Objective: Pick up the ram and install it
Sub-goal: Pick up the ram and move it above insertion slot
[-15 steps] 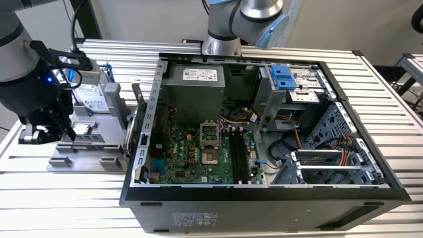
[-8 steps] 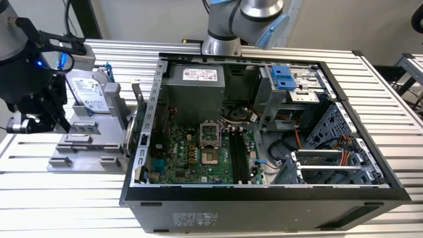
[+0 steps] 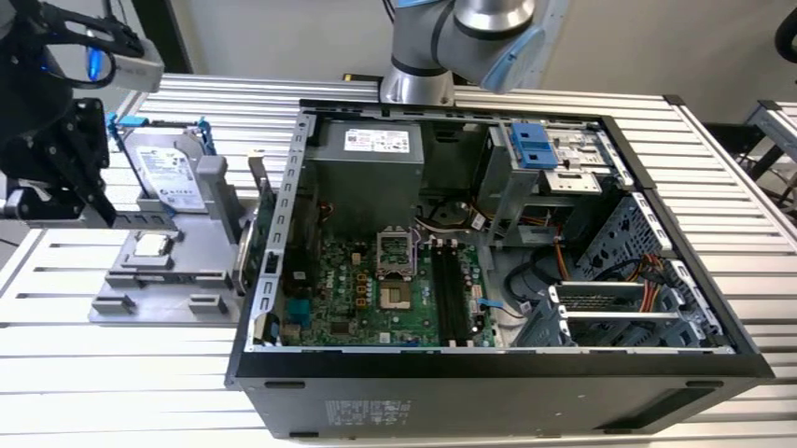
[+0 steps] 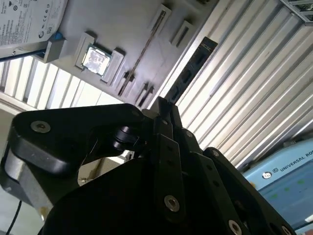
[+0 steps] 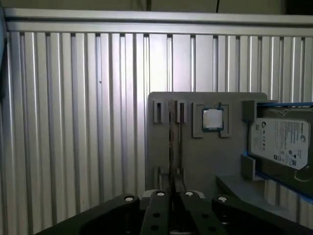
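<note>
The ram point(image 4: 191, 68) is clamped in the hand point(image 4: 168, 117) and juts out past the fingertips as a dark, narrow stick with a small label near its far end. In the second wrist view it is held above the ribbed aluminium bench point(image 4: 244, 98), just beside the edge of the gray fixture plate point(image 4: 122, 29). The fingers point(image 4: 166, 152) are drawn almost together and pinch the board on its two flat faces (the sliver of gap between them is taken up by the ram itself).

In the first wrist view the same stick appears edge-on. It is a thin dark line running out from between the fingers, in front of the fixture plate's narrow slots. This view looks straight down on a processor chip point(image 5: 212, 119) seated in its square recess, with a hard drive point(image 5: 279, 142) with blue rails lying beside it. The second wrist view catches the chip at a slant and just a corner of the drive's label.

The exterior view adds the wider scene. The hand hangs over the fixture plate at the exterior view's left, well apart from the open computer case point(image 3: 498, 362). Inside the case, the green motherboard point(image 3: 355, 294) and the long black memory slots point(image 3: 449, 289) lie face up.
</note>
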Controlling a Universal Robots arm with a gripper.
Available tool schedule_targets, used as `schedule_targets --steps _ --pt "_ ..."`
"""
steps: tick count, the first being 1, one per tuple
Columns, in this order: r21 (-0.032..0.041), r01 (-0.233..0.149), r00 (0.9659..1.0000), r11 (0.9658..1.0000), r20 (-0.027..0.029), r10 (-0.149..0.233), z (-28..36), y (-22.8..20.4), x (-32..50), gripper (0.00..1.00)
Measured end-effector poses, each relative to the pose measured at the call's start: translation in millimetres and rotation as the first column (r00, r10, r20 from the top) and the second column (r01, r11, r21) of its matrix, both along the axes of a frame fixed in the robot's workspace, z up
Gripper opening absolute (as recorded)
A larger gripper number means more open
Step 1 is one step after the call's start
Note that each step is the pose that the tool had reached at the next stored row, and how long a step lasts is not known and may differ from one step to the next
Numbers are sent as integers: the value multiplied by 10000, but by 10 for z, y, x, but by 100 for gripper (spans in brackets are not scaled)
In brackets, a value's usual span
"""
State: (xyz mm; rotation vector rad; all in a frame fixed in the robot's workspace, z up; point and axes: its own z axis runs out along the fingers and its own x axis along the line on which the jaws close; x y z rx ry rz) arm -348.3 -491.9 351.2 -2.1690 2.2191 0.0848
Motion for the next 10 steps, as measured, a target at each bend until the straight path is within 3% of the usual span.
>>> schedule_targets --steps 10 --pt "1 1 10000 10000 2 -1 455 0 0 0"
